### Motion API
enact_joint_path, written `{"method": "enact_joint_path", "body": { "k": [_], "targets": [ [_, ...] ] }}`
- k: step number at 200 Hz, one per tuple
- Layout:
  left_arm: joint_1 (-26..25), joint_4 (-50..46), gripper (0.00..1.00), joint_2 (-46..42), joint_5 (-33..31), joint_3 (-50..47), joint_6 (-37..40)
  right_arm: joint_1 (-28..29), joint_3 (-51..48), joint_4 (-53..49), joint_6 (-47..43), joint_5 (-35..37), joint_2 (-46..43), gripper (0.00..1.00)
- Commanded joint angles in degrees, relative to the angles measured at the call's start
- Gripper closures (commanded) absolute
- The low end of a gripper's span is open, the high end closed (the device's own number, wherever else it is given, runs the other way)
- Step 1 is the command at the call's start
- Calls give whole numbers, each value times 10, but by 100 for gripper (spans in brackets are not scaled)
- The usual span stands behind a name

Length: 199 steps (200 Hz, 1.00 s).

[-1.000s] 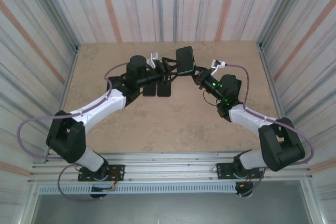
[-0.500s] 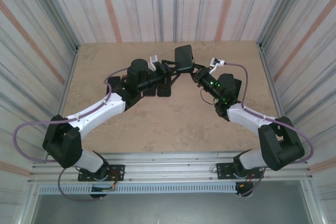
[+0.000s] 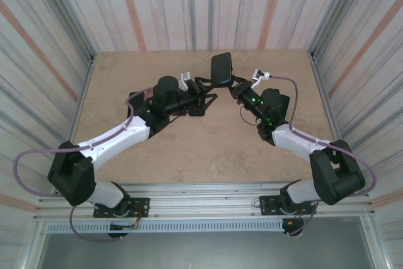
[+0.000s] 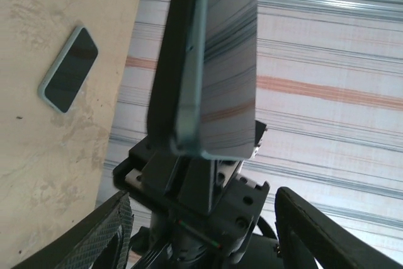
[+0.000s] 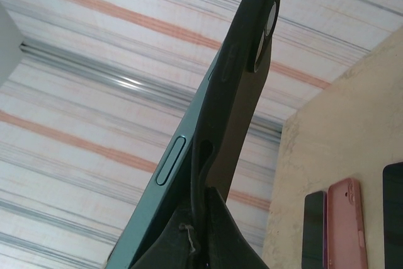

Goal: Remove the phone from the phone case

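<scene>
The phone (image 3: 221,68), teal-edged with a glossy screen (image 4: 223,55), stands upright above the table's far middle. Its black case (image 5: 242,74) covers the back, and the case's edge bulges away from the teal side (image 5: 167,168) low down. My right gripper (image 3: 235,85) is shut on the lower end of the cased phone, its fingers (image 5: 217,231) pinching the case. My left gripper (image 3: 206,92) hangs open just left of and below the phone. Its two fingers (image 4: 104,234) spread wide on either side of the right gripper's body, touching nothing.
A teal-rimmed phone (image 4: 68,68) lies flat on the tan table (image 3: 189,143). A dark phone (image 5: 313,228), a pink phone (image 5: 345,218) and a black one (image 5: 394,212) lie side by side beneath the arms. Striped walls (image 3: 208,4) close in the table.
My left arm has drawn its open gripper back slightly. The right gripper has lifted the phone slightly and turned it more upright.
</scene>
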Motion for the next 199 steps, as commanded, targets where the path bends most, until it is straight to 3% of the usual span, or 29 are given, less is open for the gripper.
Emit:
{"method": "enact_joint_path", "body": {
  "k": [1,76,199],
  "targets": [
    [-7,6,38,-31,-22,-5,-7,3,17,48,-17,8,-8,100],
    [-7,71,50,7,-38,28,-39,10,16,54,-24,9,-7,100],
    [-6,106,51,35,-51,24,-58,25,8,89,-18,30,-4,100]
  ]
}}
